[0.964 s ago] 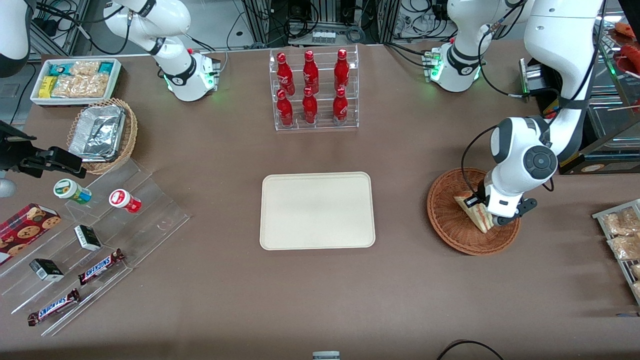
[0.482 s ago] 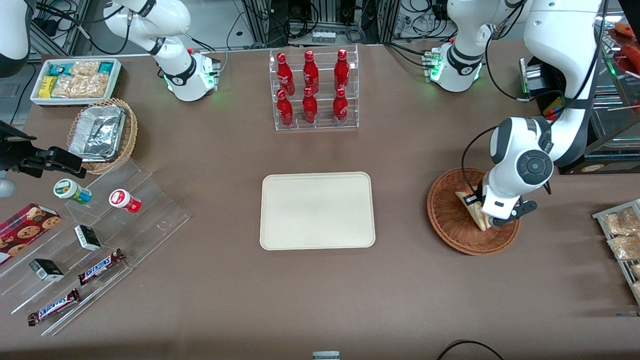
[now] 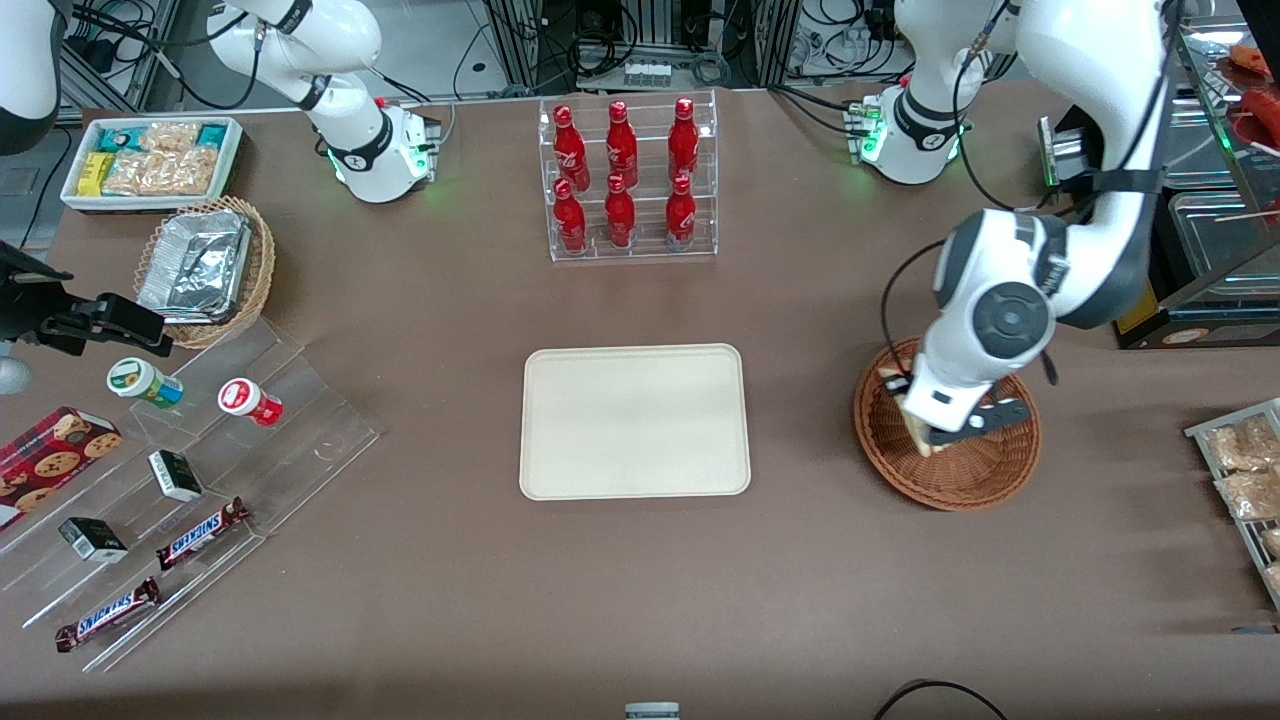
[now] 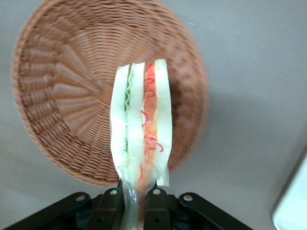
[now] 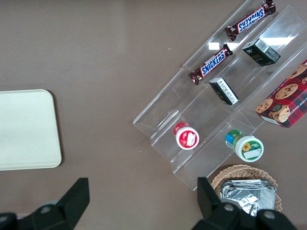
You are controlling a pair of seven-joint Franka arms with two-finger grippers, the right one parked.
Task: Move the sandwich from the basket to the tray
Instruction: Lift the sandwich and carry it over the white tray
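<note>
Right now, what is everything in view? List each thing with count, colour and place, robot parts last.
sandwich: 1, white bread with red and green filling, held above the basket.
basket: 1, reddish-brown wicker, toward the working arm's end.
tray: 1, cream, mid-table.
bottles: 6, red, in a clear rack farther from the front camera than the tray.
white bin: 1, holds snack packets, toward the parked arm's end.
tan basket: 1, holds silver foil trays, beside the bin.
clear stepped stand: 1, holds two Snickers bars, small boxes and two cups.
cookie box: 1, red.
gripper: 1, black fingers, shut on the sandwich.
</note>
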